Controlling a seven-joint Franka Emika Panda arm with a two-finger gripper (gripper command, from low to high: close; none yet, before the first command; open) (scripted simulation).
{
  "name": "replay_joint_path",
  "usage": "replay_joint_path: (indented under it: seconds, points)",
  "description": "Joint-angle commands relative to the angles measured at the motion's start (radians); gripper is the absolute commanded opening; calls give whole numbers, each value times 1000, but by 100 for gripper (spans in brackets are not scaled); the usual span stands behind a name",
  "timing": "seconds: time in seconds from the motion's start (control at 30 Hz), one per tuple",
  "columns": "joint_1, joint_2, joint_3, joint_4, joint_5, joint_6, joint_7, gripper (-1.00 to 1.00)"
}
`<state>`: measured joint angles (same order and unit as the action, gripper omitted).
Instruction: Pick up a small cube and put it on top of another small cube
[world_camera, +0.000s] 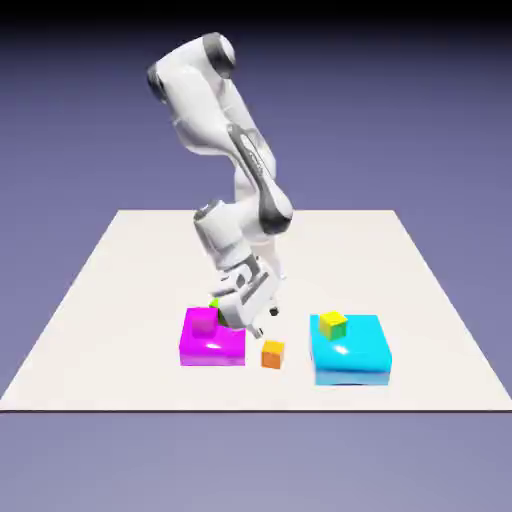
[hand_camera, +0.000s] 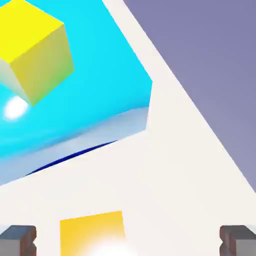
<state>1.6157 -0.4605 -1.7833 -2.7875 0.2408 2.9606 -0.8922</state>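
The green cube (world_camera: 215, 304) is mostly hidden behind the magenta block (world_camera: 213, 337) and gripper (world_camera: 267, 322). The orange cube (world_camera: 272, 355), cut off at the hand view's bottom, sits on the table (world_camera: 120, 290) between the magenta and cyan (world_camera: 350, 350) blocks, near the front edge. The gripper is released, fingers wide apart.

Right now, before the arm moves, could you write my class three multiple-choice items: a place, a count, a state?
1. Where is the yellow cube?
A) on the cyan block
B) on the magenta block
C) under the cyan block

2. How many big flat blocks are there?
A) one
B) three
C) two

3. The hand is:
A) shut, empty
B) open
C) shut on a cube

Key:
1 A: yellow rests on cyan's top.
2 C: magenta and cyan.
3 B: its fingertips stand wide apart.
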Motion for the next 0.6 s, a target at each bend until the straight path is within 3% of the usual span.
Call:
replay_joint_path:
  seconds: [0.0,0.13,0.5,0.53,0.57]
  points:
    - [33,2,-36,0,5,-2,-33,0]
    - [104,7,-115,1,16,-5,-106,0]
    - [494,-177,-474,72,-14,194,-120,0]
    - [494,-177,-474,72,-14,194,-120,-100]
    - [494,-177,-474,72,-14,194,-120,-100]
